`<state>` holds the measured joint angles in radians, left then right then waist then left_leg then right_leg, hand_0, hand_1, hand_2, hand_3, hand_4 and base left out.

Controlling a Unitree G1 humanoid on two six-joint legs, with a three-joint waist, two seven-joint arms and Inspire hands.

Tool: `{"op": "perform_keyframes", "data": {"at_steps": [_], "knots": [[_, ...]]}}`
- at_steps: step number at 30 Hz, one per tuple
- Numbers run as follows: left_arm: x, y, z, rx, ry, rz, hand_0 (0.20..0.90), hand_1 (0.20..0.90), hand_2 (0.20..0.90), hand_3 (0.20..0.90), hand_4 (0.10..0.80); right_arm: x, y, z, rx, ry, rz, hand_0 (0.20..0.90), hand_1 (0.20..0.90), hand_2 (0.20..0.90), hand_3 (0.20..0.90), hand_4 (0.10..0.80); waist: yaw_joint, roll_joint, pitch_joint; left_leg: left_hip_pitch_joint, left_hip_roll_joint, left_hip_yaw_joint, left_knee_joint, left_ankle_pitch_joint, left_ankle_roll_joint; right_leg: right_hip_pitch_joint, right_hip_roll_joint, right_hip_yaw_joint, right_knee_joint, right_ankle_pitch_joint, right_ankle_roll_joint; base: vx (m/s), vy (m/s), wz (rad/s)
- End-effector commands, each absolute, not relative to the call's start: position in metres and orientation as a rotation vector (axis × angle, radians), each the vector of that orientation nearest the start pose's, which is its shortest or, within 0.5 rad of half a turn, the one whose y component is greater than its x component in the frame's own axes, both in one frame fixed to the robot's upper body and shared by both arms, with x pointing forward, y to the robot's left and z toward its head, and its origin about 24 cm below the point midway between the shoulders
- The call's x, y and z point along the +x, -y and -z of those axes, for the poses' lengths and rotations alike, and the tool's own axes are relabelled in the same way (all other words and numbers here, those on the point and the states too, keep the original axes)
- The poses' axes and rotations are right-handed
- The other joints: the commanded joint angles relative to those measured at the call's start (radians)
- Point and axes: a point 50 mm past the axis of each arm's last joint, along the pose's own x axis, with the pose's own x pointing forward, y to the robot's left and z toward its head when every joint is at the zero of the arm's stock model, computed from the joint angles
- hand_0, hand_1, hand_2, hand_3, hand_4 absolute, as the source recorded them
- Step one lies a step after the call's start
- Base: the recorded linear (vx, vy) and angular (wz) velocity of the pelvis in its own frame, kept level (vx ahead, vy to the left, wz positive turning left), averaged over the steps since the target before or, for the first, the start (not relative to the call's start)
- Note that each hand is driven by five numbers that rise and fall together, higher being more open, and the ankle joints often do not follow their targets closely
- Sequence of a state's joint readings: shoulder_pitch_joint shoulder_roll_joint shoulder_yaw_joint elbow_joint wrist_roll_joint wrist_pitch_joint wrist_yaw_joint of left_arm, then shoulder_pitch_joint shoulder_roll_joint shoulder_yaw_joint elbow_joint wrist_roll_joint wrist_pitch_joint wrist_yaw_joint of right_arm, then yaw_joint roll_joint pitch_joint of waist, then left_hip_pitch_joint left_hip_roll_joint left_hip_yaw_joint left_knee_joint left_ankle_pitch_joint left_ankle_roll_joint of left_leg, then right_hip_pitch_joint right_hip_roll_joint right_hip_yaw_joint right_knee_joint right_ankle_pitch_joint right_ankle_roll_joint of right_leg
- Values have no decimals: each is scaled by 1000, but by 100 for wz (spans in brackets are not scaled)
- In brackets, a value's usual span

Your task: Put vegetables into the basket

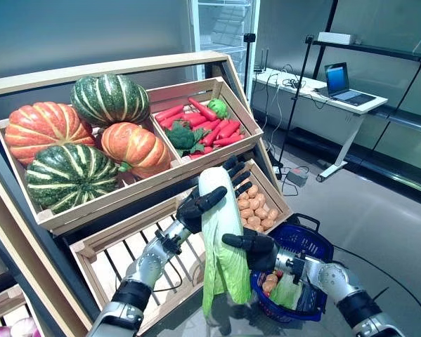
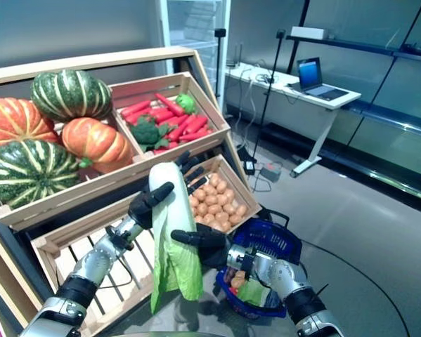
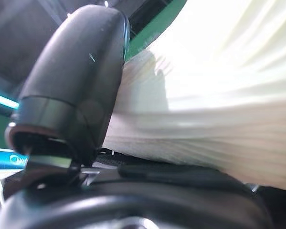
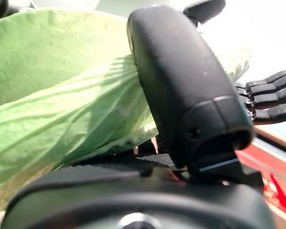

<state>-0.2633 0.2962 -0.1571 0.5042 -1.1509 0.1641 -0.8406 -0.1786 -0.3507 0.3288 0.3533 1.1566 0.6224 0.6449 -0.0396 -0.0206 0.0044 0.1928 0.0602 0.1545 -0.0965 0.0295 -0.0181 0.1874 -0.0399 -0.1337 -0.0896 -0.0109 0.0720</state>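
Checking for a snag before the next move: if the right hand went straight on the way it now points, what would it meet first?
The cabbage itself; the right hand already grips its leafy part. Past that, probably the left hand, though depth is unclear.

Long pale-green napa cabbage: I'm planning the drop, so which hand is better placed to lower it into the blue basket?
Right hand: it grips the napa cabbage beside the blue plastic basket; left hand holds farther away.

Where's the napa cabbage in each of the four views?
Left eye view: cabbage centre, upright, held by left hand and right hand.
Right eye view: centre-left.
Left wrist view: pale ribbed stalk past the thumb.
Right wrist view: green leaves.
Shared landmark in the eye views: blue basket.
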Motion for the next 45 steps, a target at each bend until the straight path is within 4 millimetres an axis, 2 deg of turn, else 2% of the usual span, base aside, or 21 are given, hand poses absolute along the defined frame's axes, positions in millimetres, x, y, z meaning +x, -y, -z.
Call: {"op": "perform_keyframes", "data": {"at_steps": [1,5,14,22,28,30,35,40,45], "knots": [[296,-209,-36,-901,85,578,900,900,900,900,800,285,145,-55,1262,-144,-816,300,300,300,300,400,-18,-9,27,44,-31,42,9,-138,22,21,13,5,2,-48,-34,16,-10,-7],[289,-227,-31,-921,106,499,900,900,900,900,800,282,173,-36,1232,-165,-672,300,300,300,300,400,-17,-8,36,42,-30,44,9,-136,20,19,12,2,2,-47,-36,7,-8,-7],[281,-239,-22,-927,63,439,900,900,900,900,800,274,230,-7,1210,-171,-363,300,300,300,300,400,-12,-5,41,36,-26,50,9,-133,16,11,8,-7,2,-38,-30,2,-1,-1],[275,-238,-11,-922,10,432,900,900,900,900,800,263,256,12,1162,-181,-187,300,300,300,300,400,-6,2,66,29,-28,47,9,-132,20,4,5,-8,2,-33,-29,17,-3,-1],[278,-238,-17,-876,70,356,900,900,900,900,800,257,283,27,975,-245,84,300,300,300,300,400,9,5,113,11,-30,40,30,-128,23,-19,2,-12,44,-50,-37,20,-11,0],[288,-233,-30,-847,126,358,900,900,900,900,800,267,291,20,914,-219,175,300,300,300,300,400,19,4,164,-61,-27,31,122,-146,20,-80,-2,-17,126,-76,-46,-229,-51,-3],[314,-207,-72,-803,257,410,900,900,900,900,800,305,306,-20,744,-91,406,300,300,300,300,400,35,10,334,-276,-21,6,384,-205,19,-251,-24,-47,336,-129,-73,-300,-45,5],[314,-190,-83,-840,294,457,900,900,900,900,800,319,315,-45,717,-14,507,300,300,300,300,400,45,31,412,-415,-23,1,564,-259,23,-375,-45,-76,504,-176,-91,-159,7,13],[313,-180,-88,-875,302,499,900,900,900,900,800,330,324,-69,681,36,533,300,300,300,300,400,56,50,465,-529,-35,-14,711,-312,40,-485,-75,-90,666,-220,-98,-131,24,9]]}}
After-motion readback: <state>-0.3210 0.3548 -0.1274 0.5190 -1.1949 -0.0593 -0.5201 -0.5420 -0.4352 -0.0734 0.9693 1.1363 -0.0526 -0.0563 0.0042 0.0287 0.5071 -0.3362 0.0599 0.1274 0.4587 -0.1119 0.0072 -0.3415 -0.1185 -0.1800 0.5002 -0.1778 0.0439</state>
